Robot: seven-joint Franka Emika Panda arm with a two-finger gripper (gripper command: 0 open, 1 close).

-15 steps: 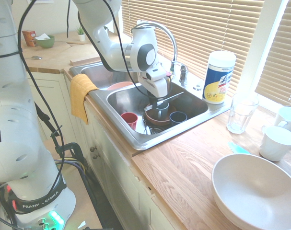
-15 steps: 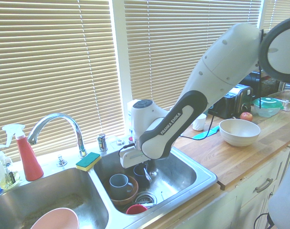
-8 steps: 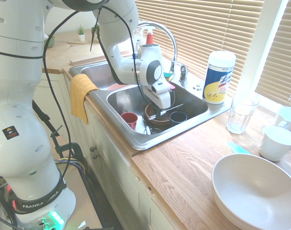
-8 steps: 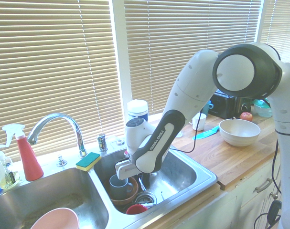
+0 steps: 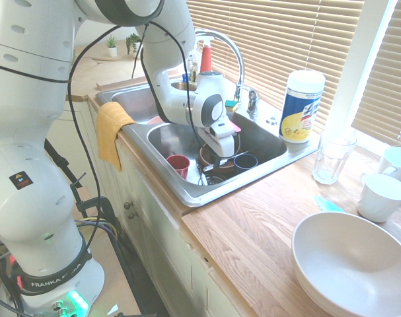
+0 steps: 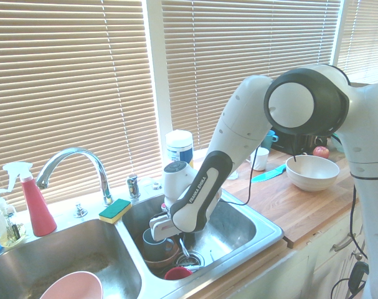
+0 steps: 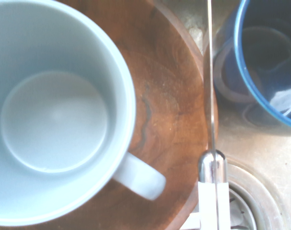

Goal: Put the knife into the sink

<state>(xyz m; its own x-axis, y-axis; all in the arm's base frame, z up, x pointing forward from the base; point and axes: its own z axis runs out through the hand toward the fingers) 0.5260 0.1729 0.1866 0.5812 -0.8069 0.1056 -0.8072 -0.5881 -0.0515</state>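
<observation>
Down at the basin of the sink [image 5: 201, 197] that holds the cups, the gripper [image 5: 218, 162] has its fingers clamped on the knife [image 7: 214, 167], and there's that thin blade reaching out from the grip! From the wrist, it runs along the edge of the wooden bowl [image 7: 169, 105], between the pale blue mug [image 7: 59, 120] and the dark blue cup [image 7: 260, 76], red cup [image 5: 178, 166] nearby!

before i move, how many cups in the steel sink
3: a pale blue-grey mug in the brown wooden bowl, a dark blue cup beside that bowl, a red cup near the cabinet-side wall. The arm may hide others.
</observation>
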